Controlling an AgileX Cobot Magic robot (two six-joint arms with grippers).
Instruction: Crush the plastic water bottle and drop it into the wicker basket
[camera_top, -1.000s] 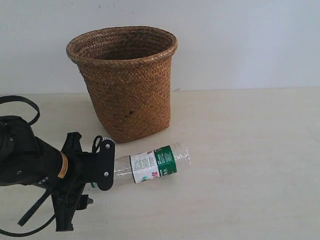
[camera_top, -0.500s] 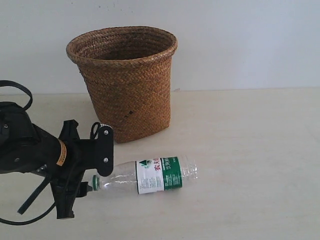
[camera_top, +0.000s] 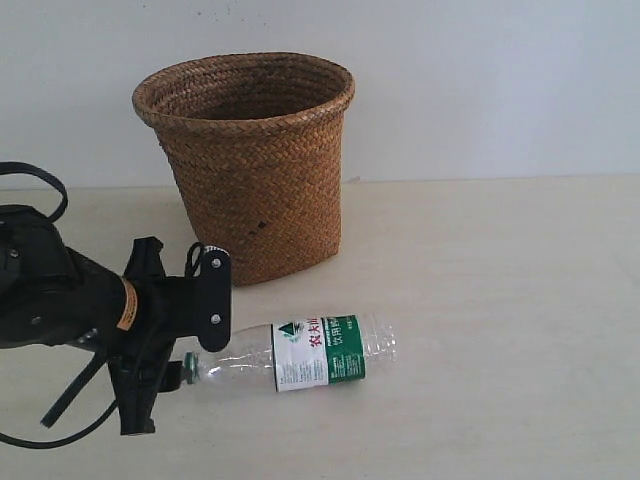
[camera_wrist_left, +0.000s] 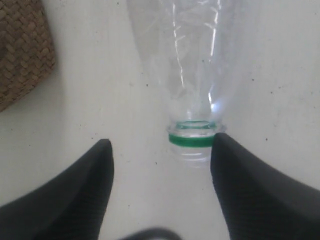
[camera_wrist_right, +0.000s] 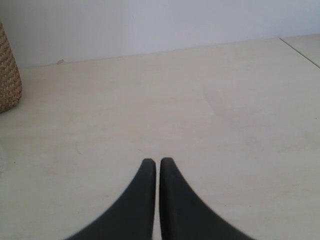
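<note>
Plastic water bottle (camera_top: 310, 352) lies uncrushed on its side on the table (camera_top: 500, 300), just before the wicker basket (camera_top: 250, 160). Your left gripper (camera_wrist_left: 162, 142) stands open astride its neck, apparently lined up to grasp there. Your right gripper (camera_wrist_right: 158, 162) is closed on nothing.

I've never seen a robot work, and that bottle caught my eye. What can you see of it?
The plastic water bottle is small and clear, uncrushed, with a white-and-green label bearing red characters and a green neck ring. It lies sideways on the table, apart from the wicker basket, neck between the fingers of the open left pincer.
</note>
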